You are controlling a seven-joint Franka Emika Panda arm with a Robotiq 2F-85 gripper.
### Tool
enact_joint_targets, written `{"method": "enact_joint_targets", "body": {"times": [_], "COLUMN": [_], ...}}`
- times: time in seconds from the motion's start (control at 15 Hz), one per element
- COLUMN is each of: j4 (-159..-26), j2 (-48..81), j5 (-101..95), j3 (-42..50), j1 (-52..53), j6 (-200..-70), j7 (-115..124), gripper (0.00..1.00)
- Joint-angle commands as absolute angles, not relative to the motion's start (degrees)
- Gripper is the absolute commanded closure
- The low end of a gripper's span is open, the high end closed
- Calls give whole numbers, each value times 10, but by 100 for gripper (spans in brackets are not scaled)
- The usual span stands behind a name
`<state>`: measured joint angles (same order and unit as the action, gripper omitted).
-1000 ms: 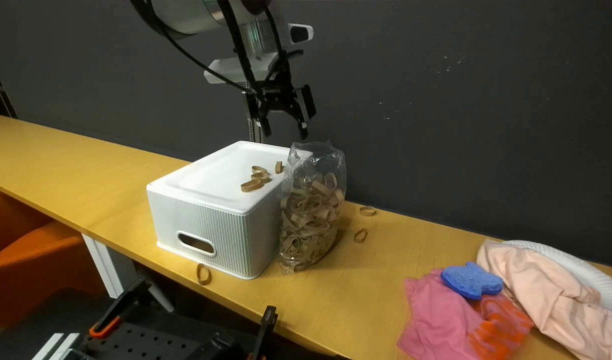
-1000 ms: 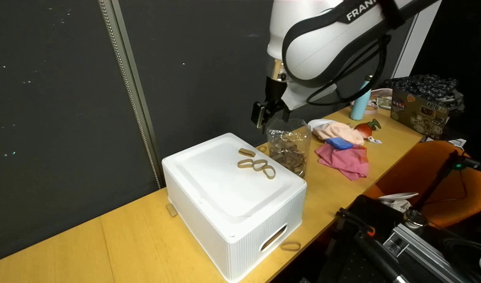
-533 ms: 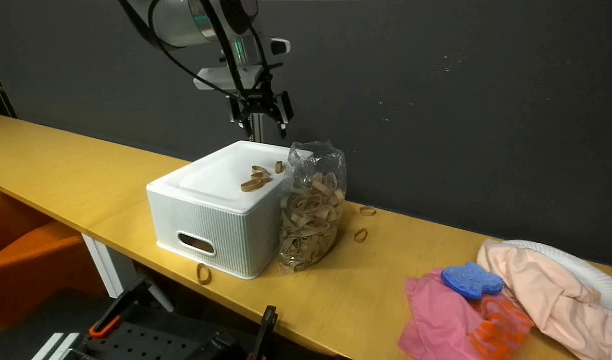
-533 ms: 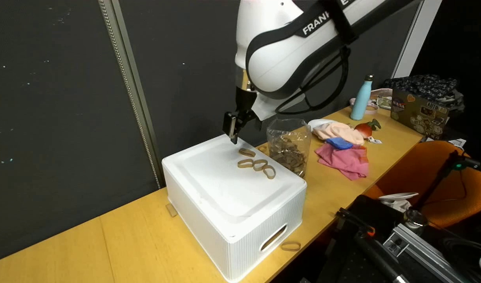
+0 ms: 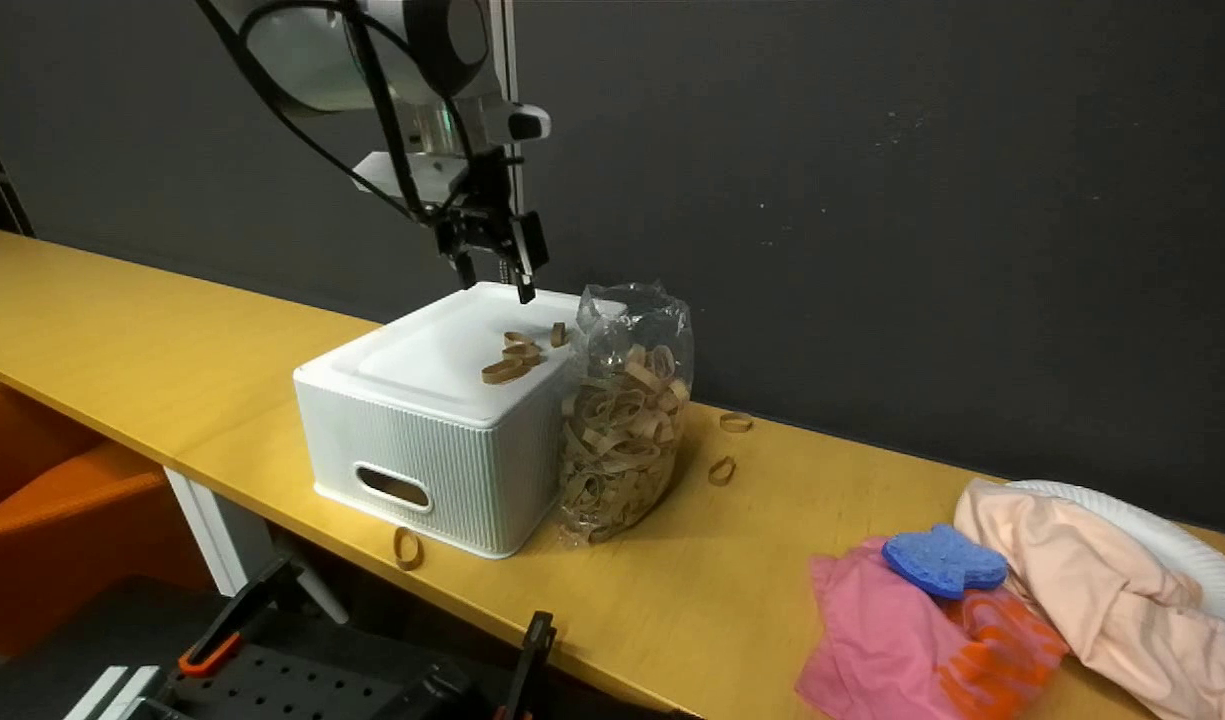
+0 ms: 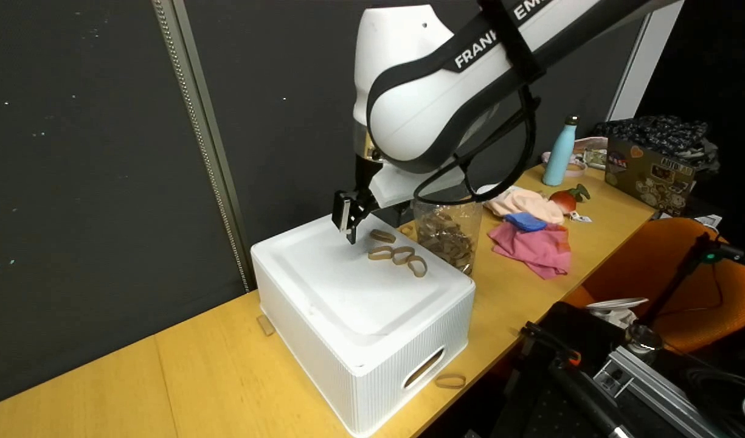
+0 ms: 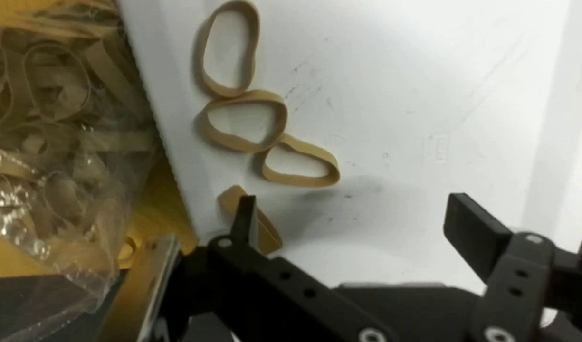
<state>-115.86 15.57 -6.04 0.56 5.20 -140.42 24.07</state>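
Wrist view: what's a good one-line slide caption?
Open claw above a white box carrying four tan rubber bands, one partly hidden by the claw, with a clear bag of more alongside.

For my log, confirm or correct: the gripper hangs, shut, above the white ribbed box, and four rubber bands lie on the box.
Not shut: the wrist view shows the gripper open, its fingers wide apart. It does hang above the white ribbed box, and four rubber bands lie on it.

both exterior views look dim, the wall [image 5: 872, 250] near black and the tabletop [image 5: 752, 560] softly lit. in the wrist view the white box [image 7: 414, 95] is bright, soft shadows edge the rubber bands [image 7: 241, 145], and glare speckles the slightly blurred bag [image 7: 67, 166].
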Motion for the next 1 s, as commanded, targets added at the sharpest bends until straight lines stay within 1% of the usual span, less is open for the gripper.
{"method": "enact_joint_targets", "body": {"times": [0.0,0.2,0.53,0.93], "j4": [-1188,-1204,-1200,-1187], "j2": [126,108,112,140], "j5": [-81,-99,-87,-117], "j3": [30,42,46,50], "j1": [77,77,56,63], "j6": [-1371,-1336,-1300,-1319], "j7": [361,452,531,647], "gripper": [0,0,0,0]}}
